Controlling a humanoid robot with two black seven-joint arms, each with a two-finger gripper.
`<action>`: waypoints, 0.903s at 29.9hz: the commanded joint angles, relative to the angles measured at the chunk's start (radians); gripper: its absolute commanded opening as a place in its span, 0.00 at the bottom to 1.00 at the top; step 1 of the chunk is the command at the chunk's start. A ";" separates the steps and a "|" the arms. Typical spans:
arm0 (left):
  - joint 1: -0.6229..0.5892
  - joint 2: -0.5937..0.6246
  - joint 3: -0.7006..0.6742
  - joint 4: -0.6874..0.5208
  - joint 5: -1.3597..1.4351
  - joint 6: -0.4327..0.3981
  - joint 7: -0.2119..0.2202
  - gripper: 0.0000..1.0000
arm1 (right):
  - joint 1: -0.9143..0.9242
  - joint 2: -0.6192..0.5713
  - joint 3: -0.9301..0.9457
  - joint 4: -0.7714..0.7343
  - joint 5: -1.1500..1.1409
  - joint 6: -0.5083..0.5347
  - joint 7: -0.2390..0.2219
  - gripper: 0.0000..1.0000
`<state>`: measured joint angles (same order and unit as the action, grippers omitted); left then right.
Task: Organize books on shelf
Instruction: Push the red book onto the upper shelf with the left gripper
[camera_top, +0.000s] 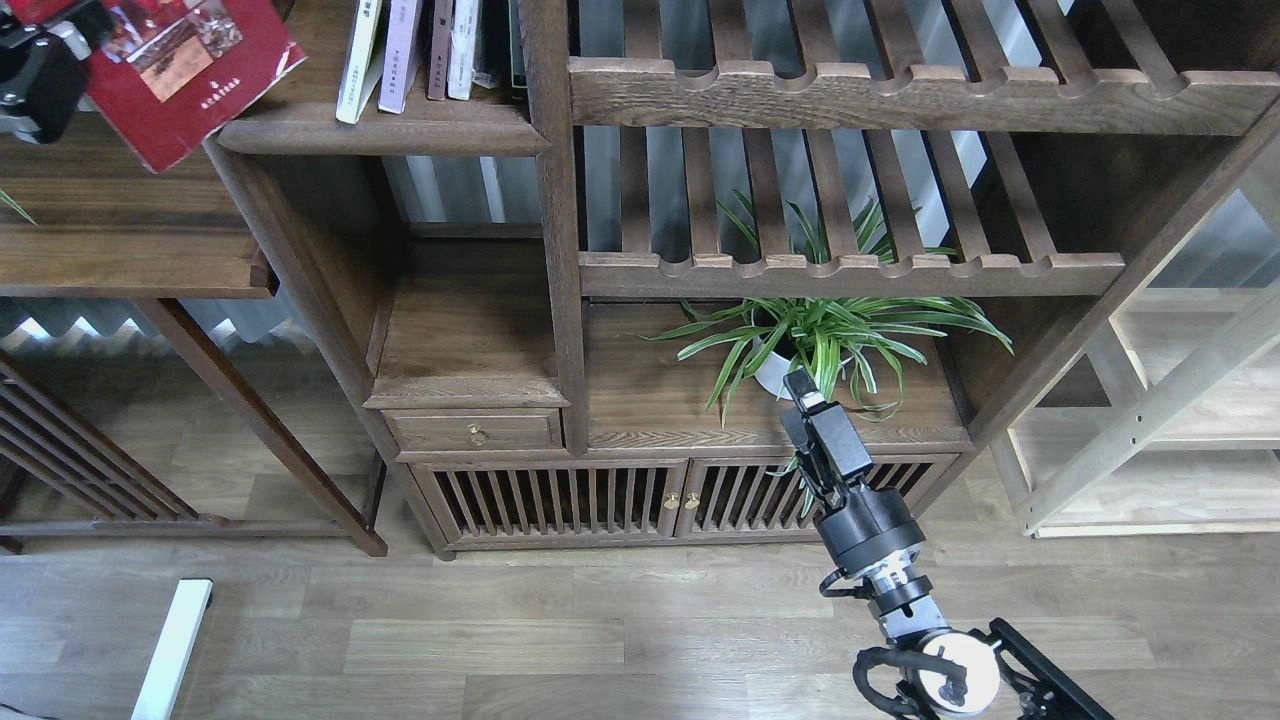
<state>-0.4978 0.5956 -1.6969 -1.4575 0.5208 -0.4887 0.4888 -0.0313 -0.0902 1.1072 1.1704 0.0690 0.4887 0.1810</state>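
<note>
My left gripper (68, 30) is at the top left edge, shut on the left side of the dark red book (190, 75). The book has photos on its cover and hangs tilted above the dark-brown shelf board (120, 255); its right corner overlaps the front of the upper shelf (400, 130). The pale lavender and yellow-green books stand on the upper shelf. My right gripper (798, 383) points level forward in front of the potted plant (810, 340), far from the book; it is dark and seen end-on.
Several narrow upright volumes (405, 50) stand on the upper shelf. Slatted racks (850, 270) fill the right. A small drawer (475, 430) and a slatted cabinet (560, 500) sit below. A pale wood unit (1180, 420) stands at the far right.
</note>
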 joint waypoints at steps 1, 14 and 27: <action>0.002 0.019 -0.006 0.000 -0.019 0.000 0.000 0.03 | -0.001 0.001 0.000 0.000 0.000 0.000 0.001 0.99; -0.131 0.007 0.147 0.042 -0.007 0.000 0.000 0.03 | -0.001 0.000 0.000 0.005 0.000 0.000 0.000 0.99; -0.277 0.030 0.278 0.137 -0.018 0.000 0.000 0.03 | -0.010 -0.008 0.023 0.015 0.000 0.000 0.001 0.99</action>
<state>-0.7863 0.6135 -1.4109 -1.3204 0.5130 -0.4886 0.4887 -0.0402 -0.0980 1.1252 1.1856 0.0690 0.4887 0.1814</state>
